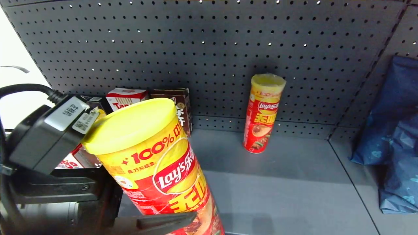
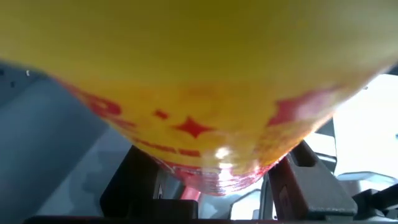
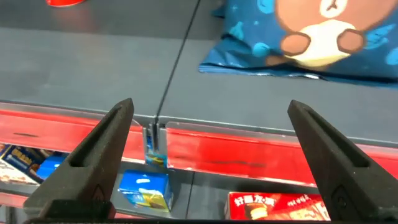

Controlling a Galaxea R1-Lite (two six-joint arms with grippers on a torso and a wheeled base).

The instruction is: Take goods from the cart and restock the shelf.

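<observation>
Dark grey pegboard back panel [image 1: 209, 49] behind a grey shelf [image 1: 294, 182], bright white light [image 1: 9, 42] at far left

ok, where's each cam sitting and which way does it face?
Head: on the head, facing forward and down at the shelf; left arm with a chip can at left.
Left wrist: on the left wrist, facing along the left pincer shut on that can.
Right wrist: on the right wrist, facing the shelf's red rail through the open right pincer.
Shared: head and right wrist both catch the blue bag.
</observation>
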